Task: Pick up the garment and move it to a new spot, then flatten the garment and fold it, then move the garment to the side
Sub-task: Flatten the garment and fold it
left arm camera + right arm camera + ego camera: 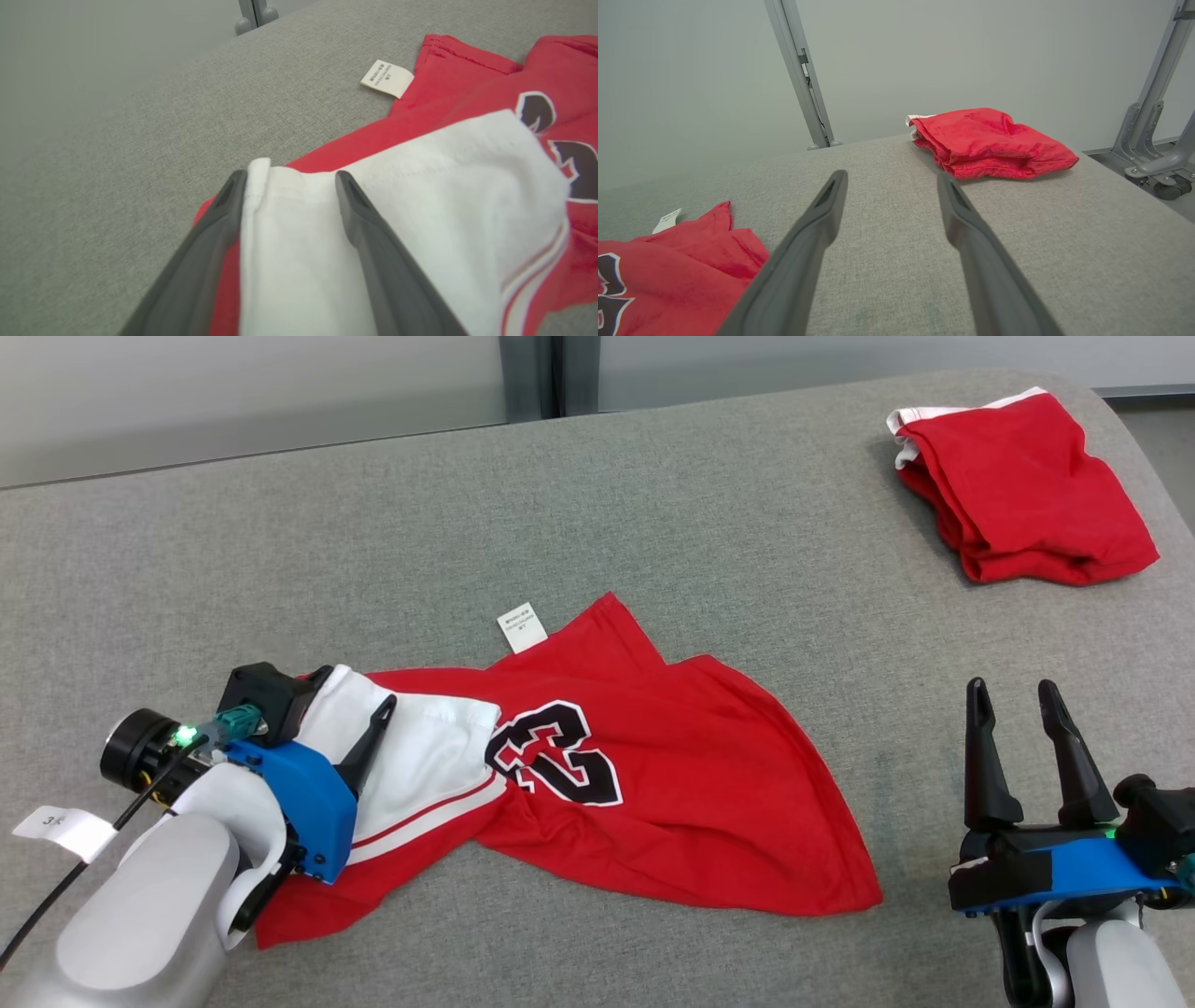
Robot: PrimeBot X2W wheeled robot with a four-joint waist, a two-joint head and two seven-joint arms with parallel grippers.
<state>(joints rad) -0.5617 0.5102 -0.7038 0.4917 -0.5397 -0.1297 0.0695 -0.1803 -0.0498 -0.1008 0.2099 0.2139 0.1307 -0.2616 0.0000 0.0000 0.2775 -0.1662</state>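
Observation:
The garment (672,784) is red with a black-and-white number and a broad white band (420,756) at its left end. It lies crumpled in the middle of the grey padded table (653,495). My left gripper (350,709) is open at that white band (420,196). In the left wrist view its jaws (289,175) straddle the band's hemmed edge, one finger (219,224) beside the hem and the other lying on the white cloth. My right gripper (1011,691) stands open over bare table at the lower right, well clear of the garment's right corner (682,261), nothing between its fingers (826,210).
A second red garment (1027,485), folded, lies at the table's far right corner (994,140). A white care label (521,627) sticks out from the garment's top edge. Metal frame legs with a wheel (1153,154) stand beyond the table's right end.

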